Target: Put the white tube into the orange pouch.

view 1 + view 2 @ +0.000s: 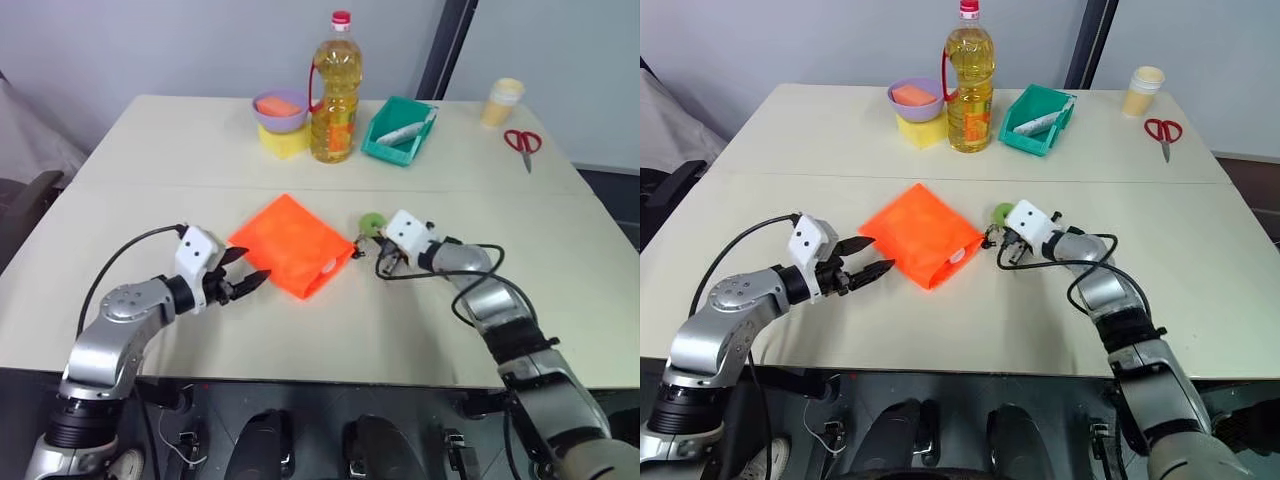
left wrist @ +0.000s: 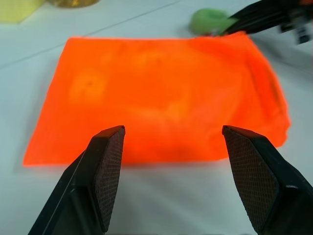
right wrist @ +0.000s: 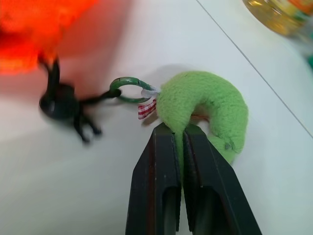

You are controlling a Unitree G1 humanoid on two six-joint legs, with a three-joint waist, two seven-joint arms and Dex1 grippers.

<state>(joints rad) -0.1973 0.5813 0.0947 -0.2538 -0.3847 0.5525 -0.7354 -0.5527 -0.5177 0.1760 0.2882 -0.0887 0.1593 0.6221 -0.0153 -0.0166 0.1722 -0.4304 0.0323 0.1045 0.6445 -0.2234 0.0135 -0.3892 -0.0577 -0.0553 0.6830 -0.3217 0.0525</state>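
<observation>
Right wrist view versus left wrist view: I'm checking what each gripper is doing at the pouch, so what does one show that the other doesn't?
Both views show the right gripper shut on the edge of the green plush charm, but only the right wrist view shows the green ring and black cord linking it to the pouch. The left wrist view alone shows the left gripper open, its fingers short of the pouch's near edge, touching nothing. Both show the orange pouch lying on the white table.
</observation>
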